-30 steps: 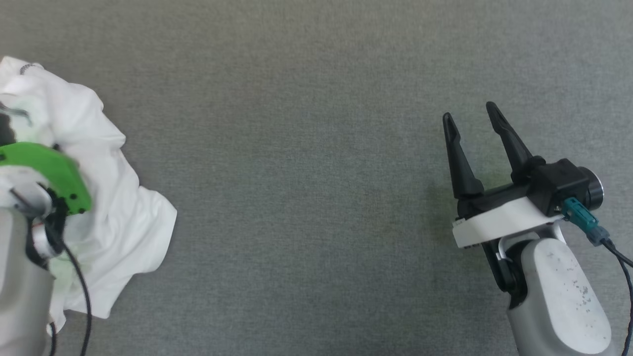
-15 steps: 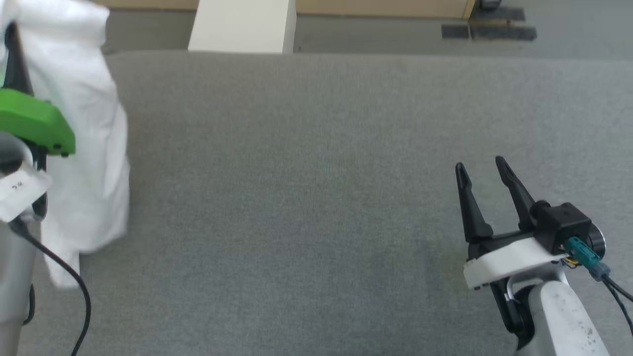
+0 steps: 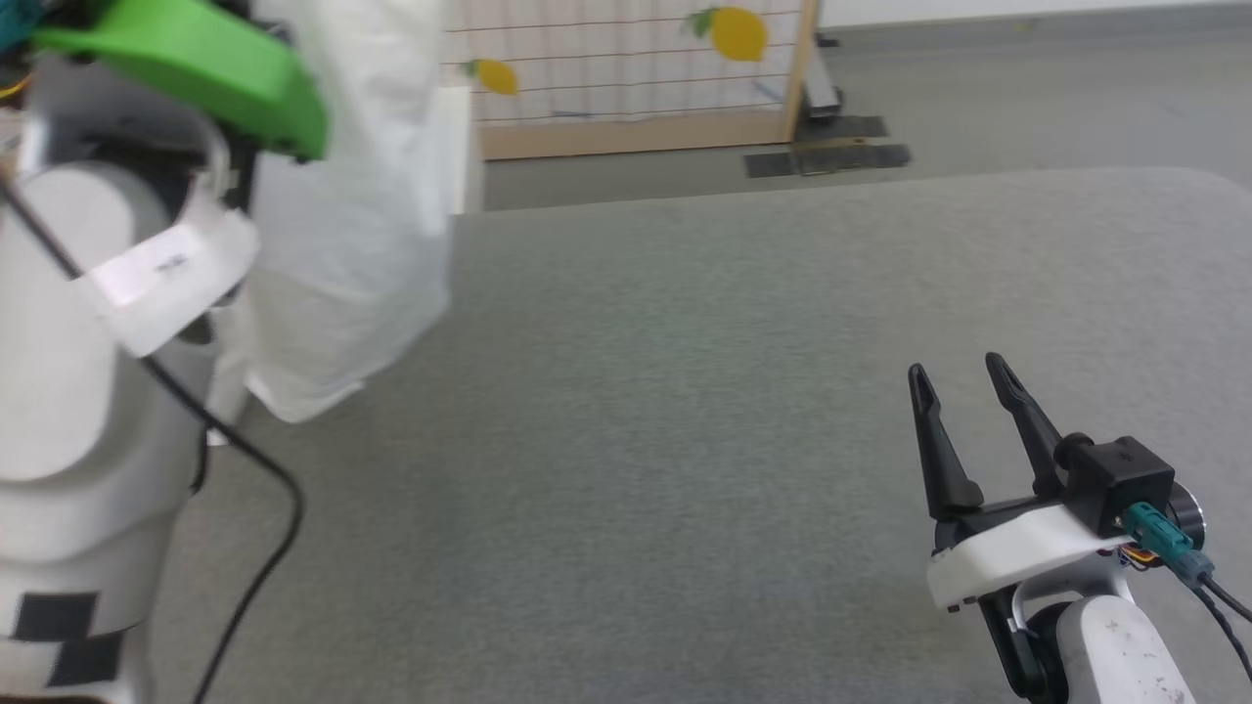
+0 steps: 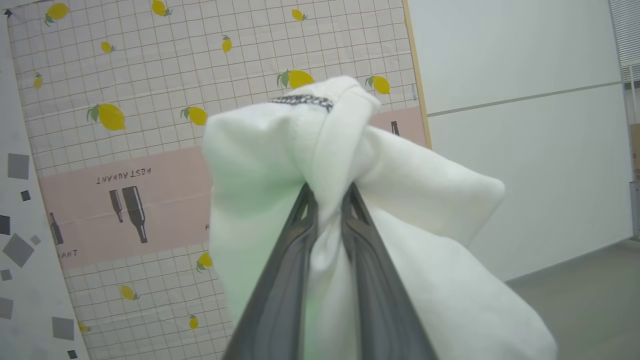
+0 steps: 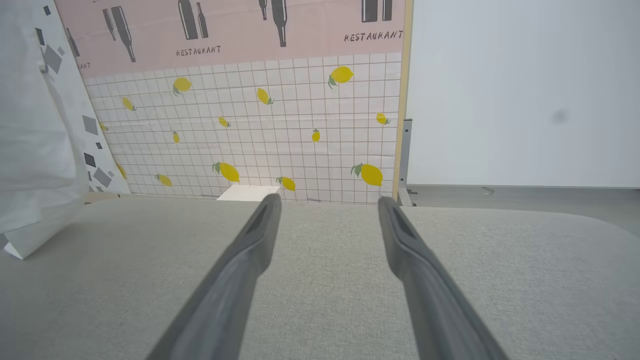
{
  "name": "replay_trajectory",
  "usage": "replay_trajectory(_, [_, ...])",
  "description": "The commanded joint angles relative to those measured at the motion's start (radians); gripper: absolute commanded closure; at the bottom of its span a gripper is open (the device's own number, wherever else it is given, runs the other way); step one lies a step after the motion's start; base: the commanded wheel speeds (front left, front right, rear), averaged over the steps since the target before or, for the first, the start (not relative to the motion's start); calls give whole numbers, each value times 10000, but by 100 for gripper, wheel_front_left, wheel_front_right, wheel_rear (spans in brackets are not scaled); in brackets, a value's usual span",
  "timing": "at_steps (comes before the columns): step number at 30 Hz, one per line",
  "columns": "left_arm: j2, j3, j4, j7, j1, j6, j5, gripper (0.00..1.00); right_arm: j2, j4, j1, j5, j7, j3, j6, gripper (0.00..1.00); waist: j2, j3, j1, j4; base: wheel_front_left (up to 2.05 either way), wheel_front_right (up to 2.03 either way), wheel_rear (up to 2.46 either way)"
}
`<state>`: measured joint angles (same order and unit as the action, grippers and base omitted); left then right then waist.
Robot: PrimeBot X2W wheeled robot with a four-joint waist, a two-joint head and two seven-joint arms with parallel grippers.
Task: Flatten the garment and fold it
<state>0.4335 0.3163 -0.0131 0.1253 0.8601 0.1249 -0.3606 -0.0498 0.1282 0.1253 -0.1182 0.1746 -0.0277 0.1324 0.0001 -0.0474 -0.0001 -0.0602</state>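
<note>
Left gripper [image 4: 328,191] pinches garment [image 4: 425,215] (bunched); hanging.

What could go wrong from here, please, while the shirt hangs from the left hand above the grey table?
1. The left hand pinches only a bunched wad of the garment; the thin cloth might slip out.
2. The garment hangs crumpled over the table; lowered like this, it would probably land bunched, not flat.
3. The right hand is open and far off, so no second grip steadies the cloth.

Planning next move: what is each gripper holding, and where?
Left gripper pinches the white thin-fabric shirt at a bunched fold near its dark-stitched edge; right gripper open, empty.
</note>
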Motion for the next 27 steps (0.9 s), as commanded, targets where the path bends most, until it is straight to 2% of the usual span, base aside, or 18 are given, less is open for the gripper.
replay_trajectory(1, [-247, 170, -92, -2, 303, -116, -77, 100, -5, -59, -152, 25, -47, -30, -17, 0, -1, 251, 1, -1068, 0, 0, 0])
replay_trajectory(8, [-1667, 1054, -782, -287, 966, -512, -450, 100, -5, -285, -319, 73, -239, -139, -17, 0, -1, 204, 1, -2142, 0, 0, 0])
replay_trajectory(14, [-2755, 1696, -1690, -480, 370, -710, -1018, 100, -5, -413, -393, 17, -308, -268, -17, 0, -1, -85, 1, -2756, 0, 0, 0])
replay_trajectory(19, [-3157, 2420, -3111, -114, -836, -912, -1397, 100, -5, -490, -403, -58, -288, -322, -17, 0, -1, -356, 1, -3010, 0, 0, 0])
replay_trajectory(27, [-3359, 3479, -5547, 1112, -2350, -1446, -1853, 100, -5, -385, -252, -230, -179, -458, -17, 0, -1, -752, 1, -3012, 0, 0, 0])
